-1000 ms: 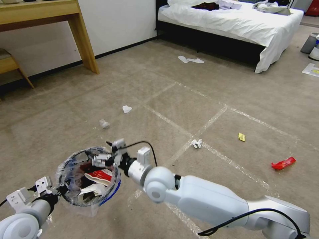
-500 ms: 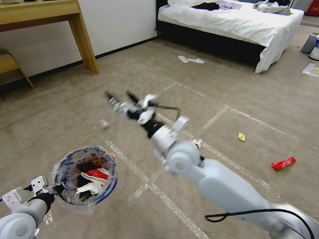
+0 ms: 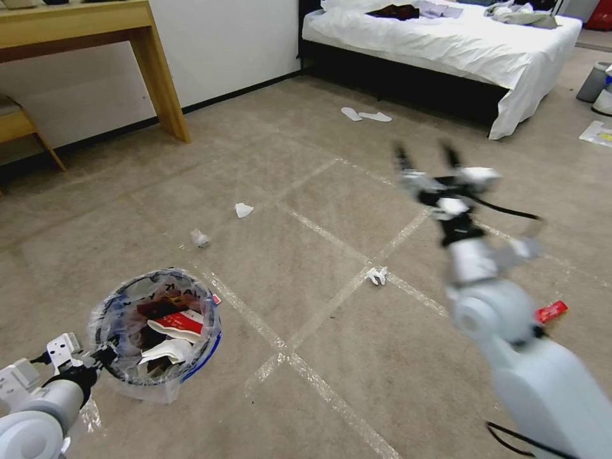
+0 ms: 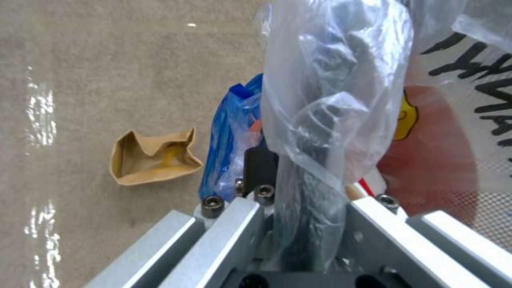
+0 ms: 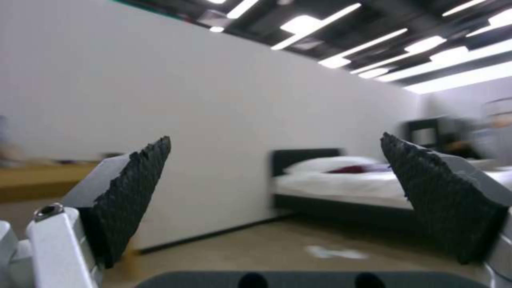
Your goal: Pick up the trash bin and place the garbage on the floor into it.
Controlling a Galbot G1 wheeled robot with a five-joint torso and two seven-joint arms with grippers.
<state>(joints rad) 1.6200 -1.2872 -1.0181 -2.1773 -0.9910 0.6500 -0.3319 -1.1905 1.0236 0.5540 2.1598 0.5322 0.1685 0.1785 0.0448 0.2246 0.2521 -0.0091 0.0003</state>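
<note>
Low at my left side, my left end effector (image 3: 105,357) is clamped on the rim of the trash bin (image 3: 156,331), pinching the plastic liner (image 4: 331,100) w/ it, bin held just above the floor (image 3: 331,331). Inside already: red-white cup scraps and white paper, so part of the job's done. My right end effector (image 3: 426,153) is up in the air over mid-carpet, jaws wide apart, nothing in them. Still left on the floor, approx: white tissue (image 3: 377,275) on the tape cross, another tissue (image 3: 243,209), a small clear crumple (image 3: 200,238), red wrapper (image 3: 551,311) beside my right arm, brown cardboard (image 4: 152,157) near the bin. I'd judge roughly halfway, several pieces to go.
</note>
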